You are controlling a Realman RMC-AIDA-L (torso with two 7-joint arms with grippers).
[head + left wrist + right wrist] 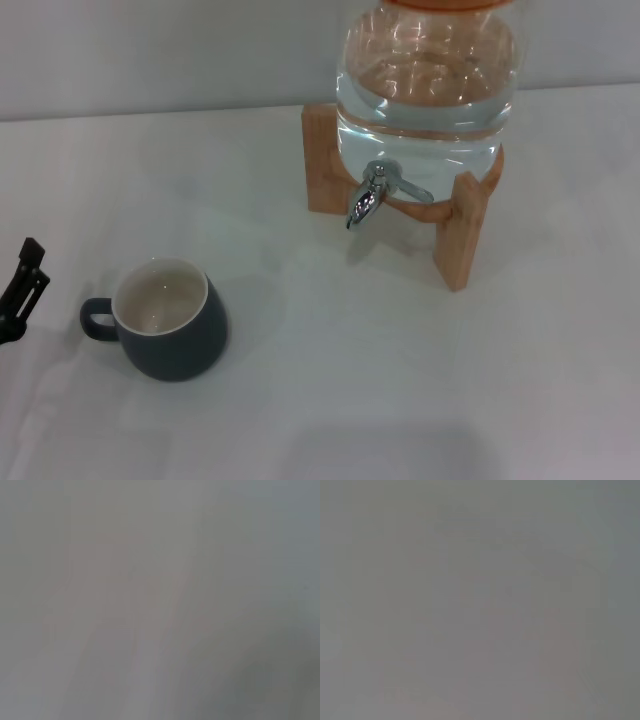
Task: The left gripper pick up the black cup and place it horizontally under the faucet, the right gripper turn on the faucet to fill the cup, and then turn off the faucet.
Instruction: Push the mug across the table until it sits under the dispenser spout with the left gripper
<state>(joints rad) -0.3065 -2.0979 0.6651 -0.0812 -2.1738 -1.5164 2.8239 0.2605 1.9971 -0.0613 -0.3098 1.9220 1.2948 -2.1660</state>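
Note:
The black cup (172, 322) stands upright on the white table at the lower left of the head view, cream inside showing, its small loop handle pointing left. My left gripper (20, 292) pokes in at the left edge, just left of the handle and apart from it; only one black finger shows. The faucet (372, 193), a chrome spigot with a short lever, juts from the clear glass water jar (428, 85) at the upper right. The cup is well left of and nearer than the spout. My right gripper is out of view. Both wrist views show only blank grey.
The jar rests on a wooden stand (460, 225) whose legs reach down onto the white table (400, 380). A pale wall runs along the back.

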